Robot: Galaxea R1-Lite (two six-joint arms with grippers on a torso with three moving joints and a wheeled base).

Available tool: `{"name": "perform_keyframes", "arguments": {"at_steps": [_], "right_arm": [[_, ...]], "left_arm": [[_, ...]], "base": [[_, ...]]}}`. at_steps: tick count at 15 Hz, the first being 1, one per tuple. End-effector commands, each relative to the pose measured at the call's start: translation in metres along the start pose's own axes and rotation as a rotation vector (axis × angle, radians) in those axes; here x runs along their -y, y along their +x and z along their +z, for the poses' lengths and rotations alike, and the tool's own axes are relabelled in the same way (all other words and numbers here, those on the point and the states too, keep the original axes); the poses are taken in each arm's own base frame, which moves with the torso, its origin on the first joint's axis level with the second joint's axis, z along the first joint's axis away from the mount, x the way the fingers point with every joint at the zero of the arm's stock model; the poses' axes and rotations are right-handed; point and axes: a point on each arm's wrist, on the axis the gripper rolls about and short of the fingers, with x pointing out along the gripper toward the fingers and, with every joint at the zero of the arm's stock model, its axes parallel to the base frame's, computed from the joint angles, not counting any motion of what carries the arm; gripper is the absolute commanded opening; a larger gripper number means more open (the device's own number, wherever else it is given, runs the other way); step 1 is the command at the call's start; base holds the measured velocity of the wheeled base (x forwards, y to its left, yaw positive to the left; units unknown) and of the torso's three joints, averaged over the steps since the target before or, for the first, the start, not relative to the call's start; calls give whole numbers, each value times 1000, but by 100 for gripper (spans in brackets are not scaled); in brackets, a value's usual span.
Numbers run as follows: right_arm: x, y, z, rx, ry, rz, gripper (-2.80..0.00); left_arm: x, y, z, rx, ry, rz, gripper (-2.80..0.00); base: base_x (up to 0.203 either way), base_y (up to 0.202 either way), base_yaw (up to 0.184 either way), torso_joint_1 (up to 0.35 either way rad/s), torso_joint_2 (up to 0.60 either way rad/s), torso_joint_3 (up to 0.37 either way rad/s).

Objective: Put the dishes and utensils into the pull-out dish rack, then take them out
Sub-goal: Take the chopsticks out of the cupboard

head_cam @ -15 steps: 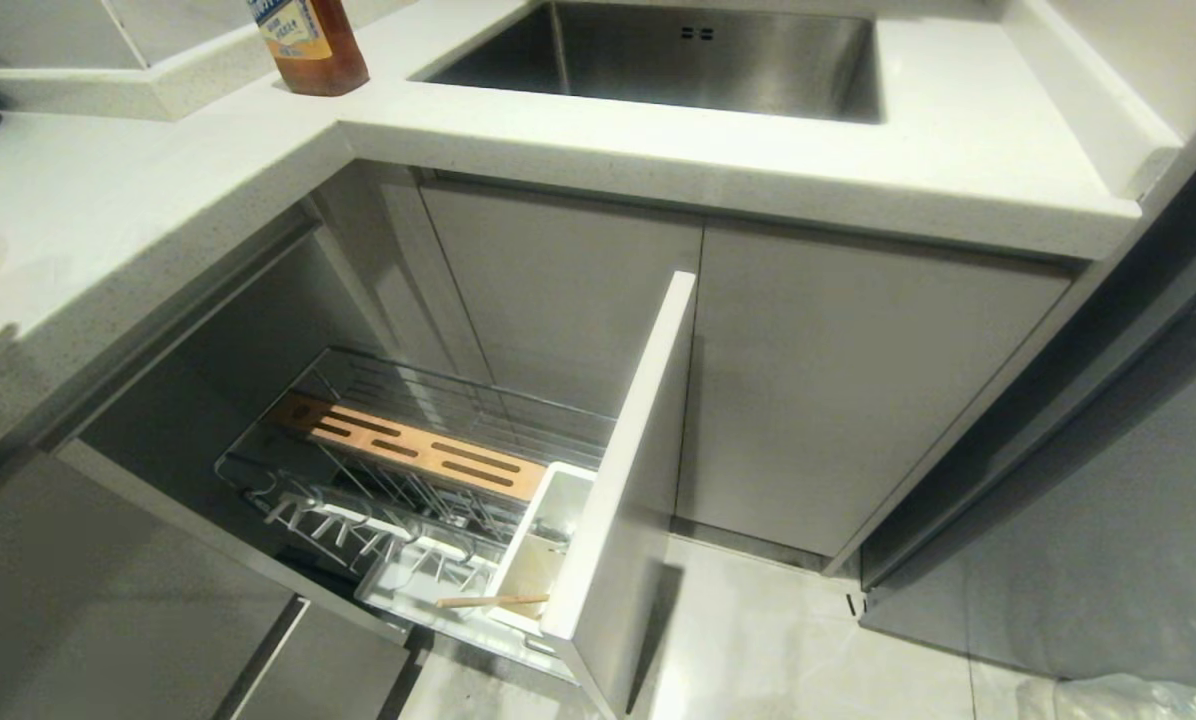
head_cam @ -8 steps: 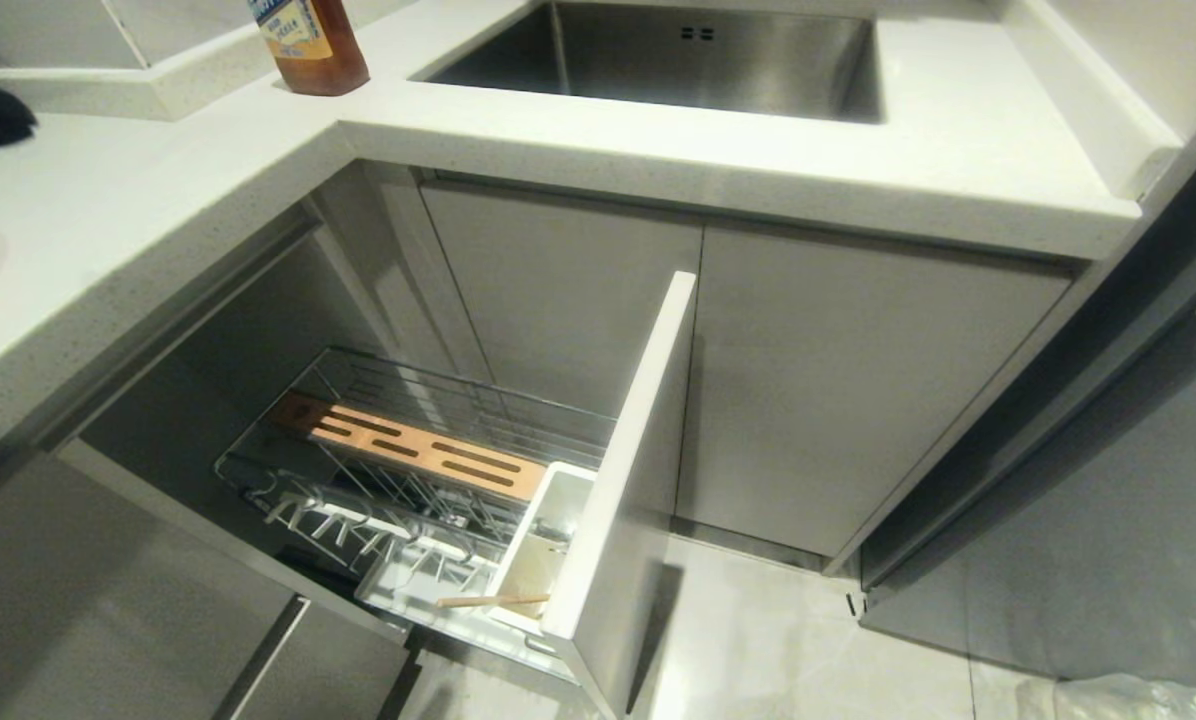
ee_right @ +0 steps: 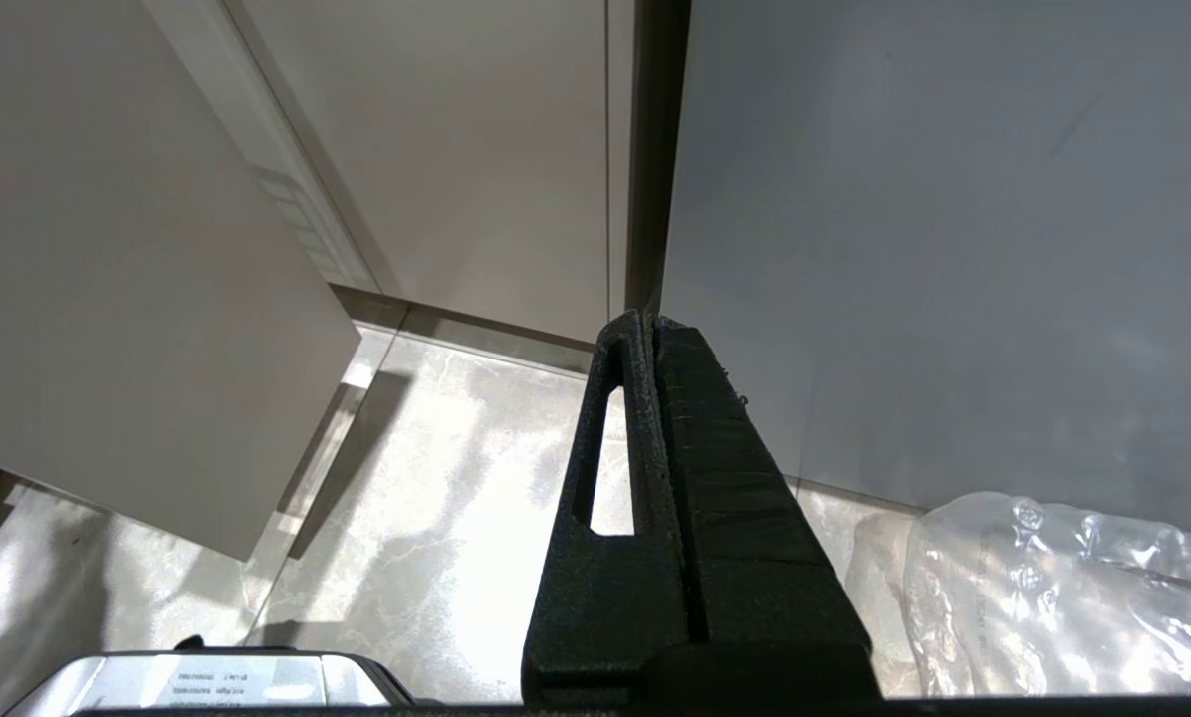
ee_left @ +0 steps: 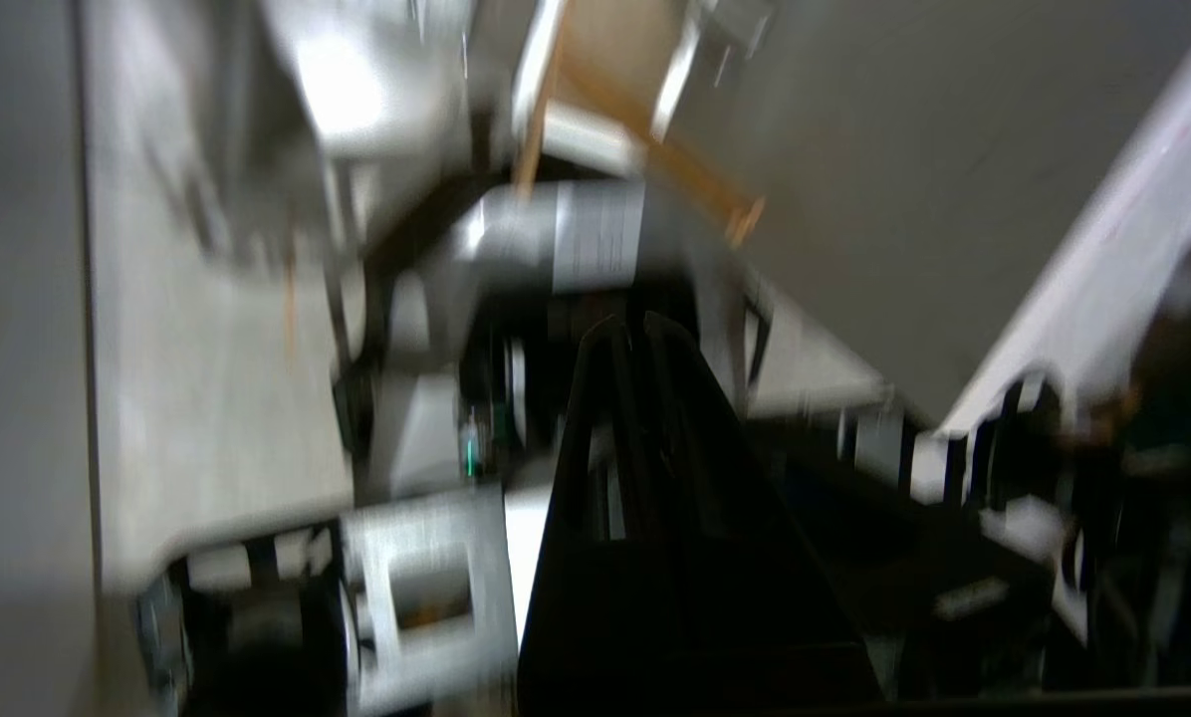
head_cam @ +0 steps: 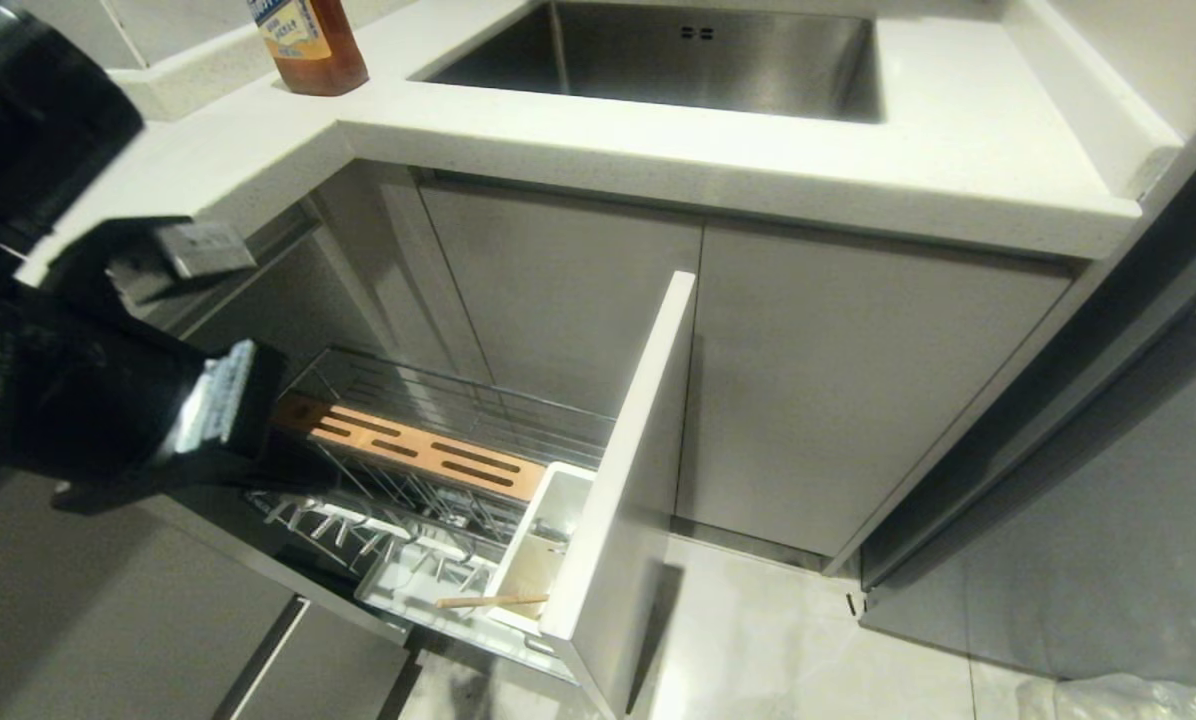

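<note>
Swinging into the head view from the left, the left arm (head_cam: 88, 400) is now hanging over the pull-out dish rack (head_cam: 428, 480). The left gripper (ee_left: 633, 334) is carrying nothing, fingers pressed together, likely heading for the chopsticks (head_cam: 493, 601) in the caddy (head_cam: 543, 550)

Pull-out dish rack (head_cam: 428, 470) open, chopsticks (head_cam: 493, 601) in caddy (head_cam: 543, 545) — left arm (head_cam: 78, 400) above

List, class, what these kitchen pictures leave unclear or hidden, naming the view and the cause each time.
- Rear of the pull-out dish rack: head view, covered by the left arm.
- Left hand, shut: at the left of the head view; anything between its fingers is lost to blur in the left wrist view.
- Plate, bowl: in no view.
- Utensil caddy contents: head view, too small beyond one chopstick.
- Bottle: top cut off by the head view's edge.
</note>
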Motion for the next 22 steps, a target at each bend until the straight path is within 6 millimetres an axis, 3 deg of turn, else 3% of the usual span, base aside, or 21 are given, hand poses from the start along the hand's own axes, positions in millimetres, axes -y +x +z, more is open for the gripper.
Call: {"name": "perform_keyframes", "arguments": {"at_steps": [1, 3, 4, 7, 13, 22], "right_arm": [[0, 0, 0, 0, 0, 0, -280], [0, 0, 0, 0, 0, 0, -280], [0, 0, 0, 0, 0, 0, -280], [0, 0, 0, 0, 0, 0, -280], [0, 0, 0, 0, 0, 0, -280], [0, 0, 0, 0, 0, 0, -280]], "left_arm": [[4, 44, 12, -201, -27, 39, -280], [1, 72, 21, -319, -77, 26, -280], [-1, 89, 27, -363, -96, 38, 0], [-19, 132, 43, -470, -132, 58, 0], [-38, 180, 58, -580, -177, 56, 0], [-42, 211, 53, -718, -200, 11, 0]], "base": [[0, 0, 0, 0, 0, 0], [0, 0, 0, 0, 0, 0], [0, 0, 0, 0, 0, 0], [0, 0, 0, 0, 0, 0], [0, 0, 0, 0, 0, 0], [0, 0, 0, 0, 0, 0]]}}
